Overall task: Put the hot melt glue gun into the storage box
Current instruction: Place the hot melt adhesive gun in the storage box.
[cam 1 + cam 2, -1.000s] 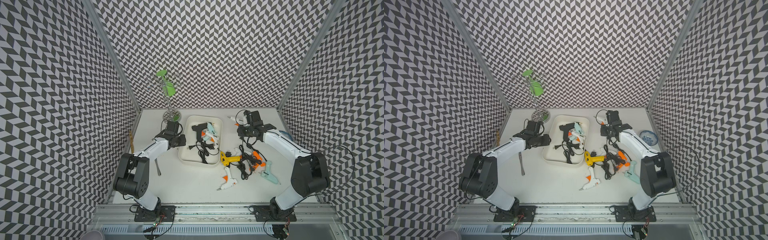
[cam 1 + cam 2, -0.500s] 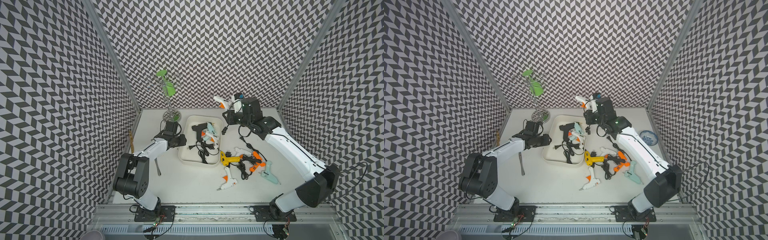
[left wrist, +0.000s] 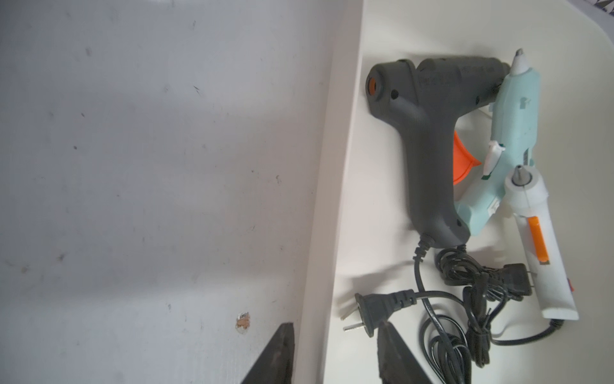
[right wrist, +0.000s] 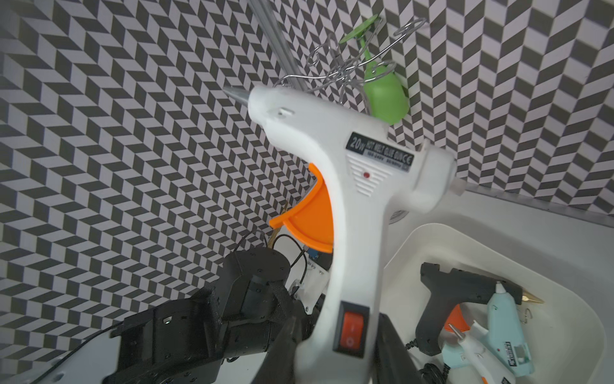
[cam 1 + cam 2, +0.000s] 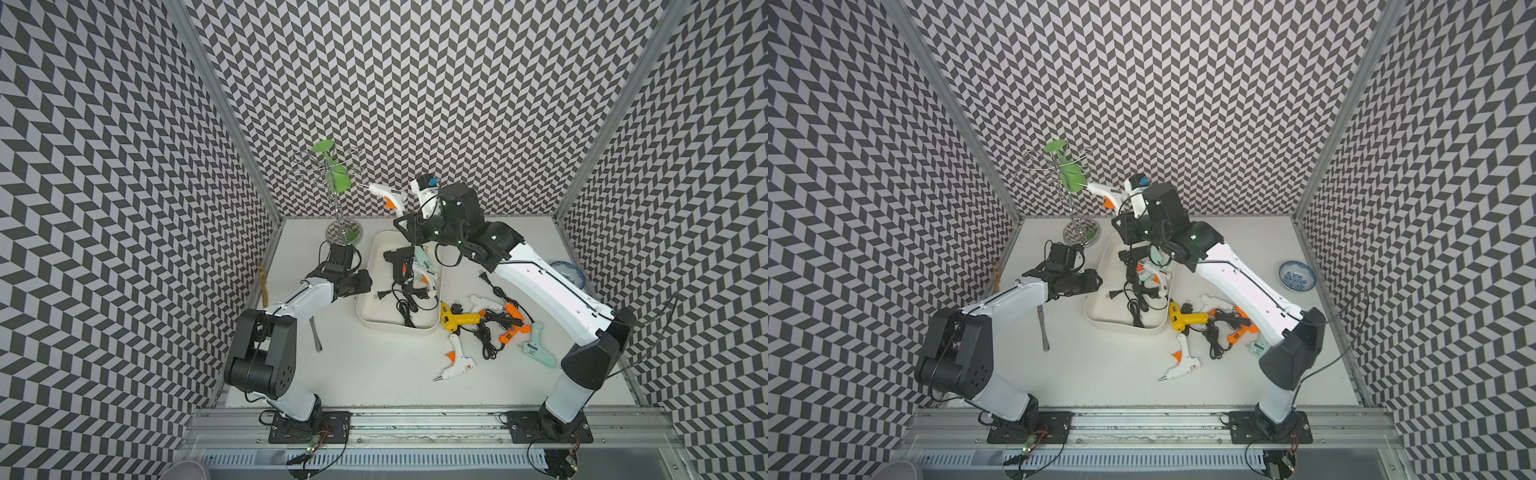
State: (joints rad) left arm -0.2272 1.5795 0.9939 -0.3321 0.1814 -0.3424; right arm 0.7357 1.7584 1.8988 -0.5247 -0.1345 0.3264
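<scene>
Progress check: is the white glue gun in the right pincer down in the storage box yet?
No, the right pincer grips the white glue gun by its handle, aloft and clear of the storage box.

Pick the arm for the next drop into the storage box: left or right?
Right. Right fingers clamp a white glue gun by the handle, raised near the far end of the storage box. Left fingers straddle the box's wall and hold no gun.

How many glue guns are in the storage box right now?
3, all at the far end of the storage box: a dark gray gun, a teal gun beside it, a white gun beyond that. None seems hidden.
</scene>
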